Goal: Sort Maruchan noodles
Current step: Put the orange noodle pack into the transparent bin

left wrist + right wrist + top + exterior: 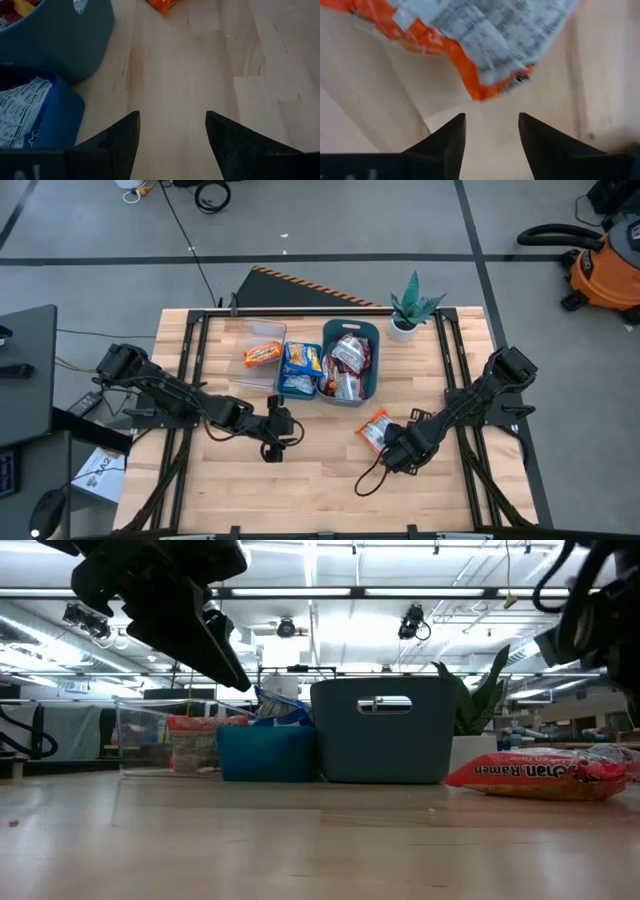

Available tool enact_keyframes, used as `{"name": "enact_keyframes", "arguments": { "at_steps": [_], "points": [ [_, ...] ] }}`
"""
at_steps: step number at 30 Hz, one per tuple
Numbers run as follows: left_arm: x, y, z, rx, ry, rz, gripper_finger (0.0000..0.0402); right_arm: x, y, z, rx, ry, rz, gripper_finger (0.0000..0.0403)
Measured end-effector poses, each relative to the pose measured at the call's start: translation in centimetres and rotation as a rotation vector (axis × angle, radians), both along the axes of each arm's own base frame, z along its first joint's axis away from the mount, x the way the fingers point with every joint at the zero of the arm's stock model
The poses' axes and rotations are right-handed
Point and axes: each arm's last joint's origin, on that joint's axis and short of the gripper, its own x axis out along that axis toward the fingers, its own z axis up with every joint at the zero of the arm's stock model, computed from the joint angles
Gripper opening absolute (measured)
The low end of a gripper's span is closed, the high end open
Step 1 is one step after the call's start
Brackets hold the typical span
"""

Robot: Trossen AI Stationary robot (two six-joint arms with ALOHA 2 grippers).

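label text [485, 35] on orange packet [375, 427] shows wrist-side and in the low view.

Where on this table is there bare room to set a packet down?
Bare wood spans the near half of the table, between the left tool and the right tool. Crowded: the far middle, where a clear plastic bin, small blue bin and large grey-blue bin stand side by side; an orange-red ramen packet lies by the right tool.
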Motion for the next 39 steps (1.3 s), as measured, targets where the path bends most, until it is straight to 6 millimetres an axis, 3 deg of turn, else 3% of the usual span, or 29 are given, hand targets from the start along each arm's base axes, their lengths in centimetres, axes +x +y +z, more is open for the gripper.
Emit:
{"name": "enact_keyframes", "arguments": {
  "at_steps": [9,14,21,24,34,39],
  "points": [
    [0.0,0.0,0.0,0.0,0.0,0.002,0.0231,0.2,-1.3,-1.6,-0.012,-0.036,-0.006,0.0183],
    [0.0,0.0,0.0,-0.006,-0.003,0.007,0.0231,0.5,-1.9,-1.6,-0.055,-0.057,0.027,0.0132],
    [0.4,-0.1,0.4,-0.048,-0.057,0.026,0.0231,1.0,-2.8,-1.5,-0.123,-0.08,0.077,0.0022],
    [0.4,-0.1,0.4,-0.043,-0.059,0.021,0.0231,1.2,-3.1,-1.5,-0.162,-0.095,0.095,0.0009],
    [0.5,-0.1,0.5,-0.067,-0.074,0.04,0.0231,3.5,-2.0,1.8,-0.261,-0.235,0.201,0.0004],
    [1.5,-0.4,0.4,-0.099,-0.153,0.043,0.0231,5.1,-1.2,3.4,-0.284,-0.361,0.273,0.0003]
  ]
}}
